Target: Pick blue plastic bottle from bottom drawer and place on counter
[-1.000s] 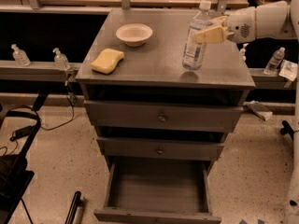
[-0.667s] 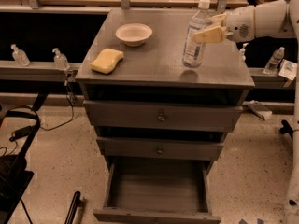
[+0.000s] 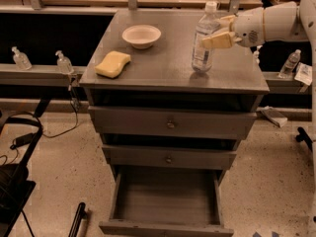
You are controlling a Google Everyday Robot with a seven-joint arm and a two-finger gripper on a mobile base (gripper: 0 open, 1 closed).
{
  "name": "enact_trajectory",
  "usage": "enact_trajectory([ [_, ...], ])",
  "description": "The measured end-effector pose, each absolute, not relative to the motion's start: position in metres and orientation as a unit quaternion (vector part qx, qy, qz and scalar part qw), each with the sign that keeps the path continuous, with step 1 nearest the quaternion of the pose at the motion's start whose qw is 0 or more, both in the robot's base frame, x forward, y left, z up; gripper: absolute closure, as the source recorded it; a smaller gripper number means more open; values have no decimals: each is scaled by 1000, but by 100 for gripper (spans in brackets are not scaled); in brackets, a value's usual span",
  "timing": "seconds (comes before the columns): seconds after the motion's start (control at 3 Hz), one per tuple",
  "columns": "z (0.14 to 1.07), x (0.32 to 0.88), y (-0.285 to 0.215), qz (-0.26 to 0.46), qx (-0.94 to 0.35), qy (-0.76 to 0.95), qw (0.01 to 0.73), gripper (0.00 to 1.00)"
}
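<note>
The blue plastic bottle (image 3: 202, 48), clear with a white cap, stands upright on the right part of the counter (image 3: 163, 65), the grey cabinet's top. My gripper (image 3: 220, 30) reaches in from the right at the bottle's upper half. One finger lies across the bottle's front and the other sits behind it, so the gripper is shut on the bottle. Below, the bottom drawer (image 3: 165, 225) is pulled out and nothing shows inside it.
A white bowl (image 3: 141, 35) and a yellow sponge (image 3: 113, 63) sit on the counter's left half. Two shallower drawers with knobs (image 3: 170, 124) are closed. Small pump bottles (image 3: 63, 62) stand on the left ledge, and a small water bottle (image 3: 289, 64) on the right ledge.
</note>
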State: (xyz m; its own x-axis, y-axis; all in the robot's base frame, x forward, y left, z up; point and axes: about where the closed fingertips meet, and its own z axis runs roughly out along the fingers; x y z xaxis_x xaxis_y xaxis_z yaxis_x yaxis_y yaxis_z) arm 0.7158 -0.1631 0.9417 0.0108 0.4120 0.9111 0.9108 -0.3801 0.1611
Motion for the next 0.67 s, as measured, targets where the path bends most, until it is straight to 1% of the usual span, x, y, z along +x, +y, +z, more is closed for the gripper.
enact_trajectory([
  [0.67, 940, 718, -156, -494, -668, -492, 260, 51],
])
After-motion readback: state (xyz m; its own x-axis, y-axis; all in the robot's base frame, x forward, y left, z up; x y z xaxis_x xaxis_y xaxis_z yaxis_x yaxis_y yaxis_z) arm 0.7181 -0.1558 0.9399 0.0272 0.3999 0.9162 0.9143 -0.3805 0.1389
